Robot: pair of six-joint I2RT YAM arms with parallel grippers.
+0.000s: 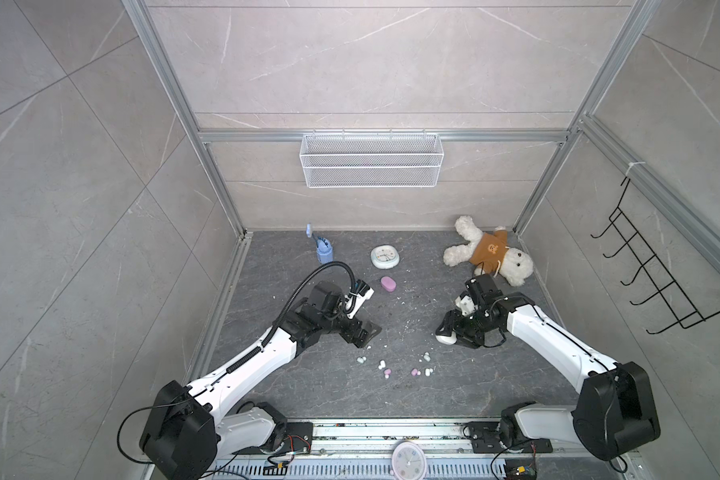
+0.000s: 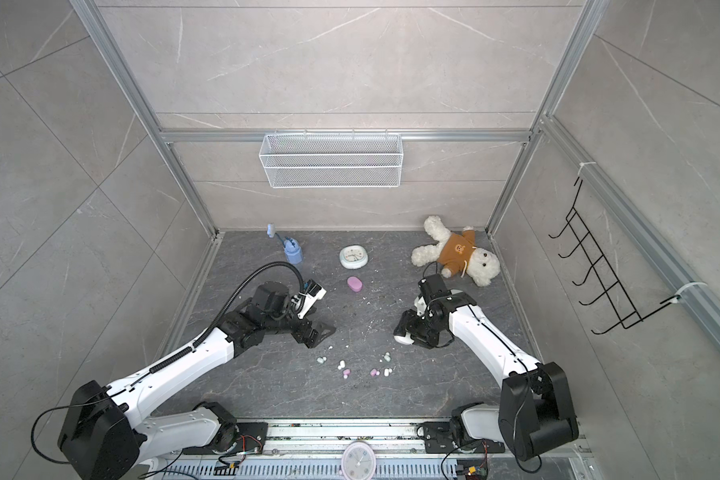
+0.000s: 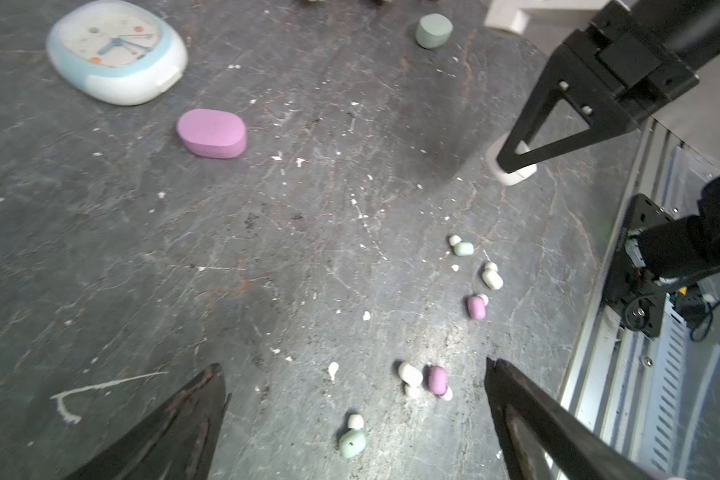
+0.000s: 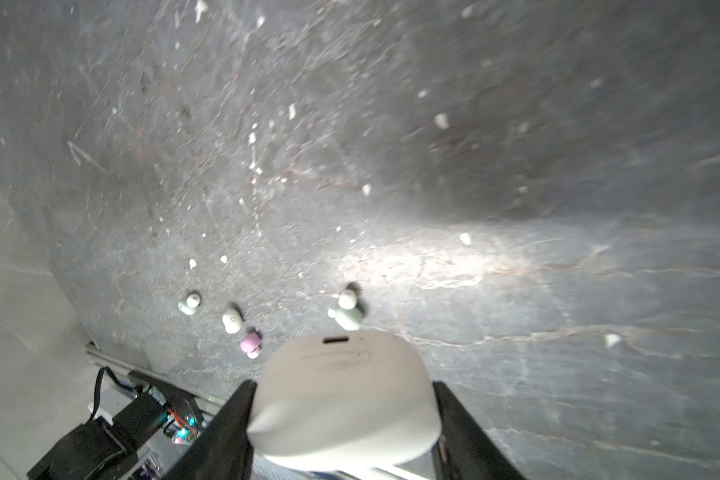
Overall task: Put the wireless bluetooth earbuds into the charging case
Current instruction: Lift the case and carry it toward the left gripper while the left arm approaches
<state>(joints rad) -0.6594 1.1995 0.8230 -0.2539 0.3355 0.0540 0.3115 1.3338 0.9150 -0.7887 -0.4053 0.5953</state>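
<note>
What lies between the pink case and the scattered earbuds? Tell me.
Only bare tabletop with white crumbs separates the pink case from the earbuds, clearest in the left wrist view.

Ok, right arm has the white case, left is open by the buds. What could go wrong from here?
1. The white case in the right gripper looks closed; nothing can go in until it opens.
2. A white bud and pink bud lie side by side; the wide-open left gripper could pinch both or flick one away.
</note>
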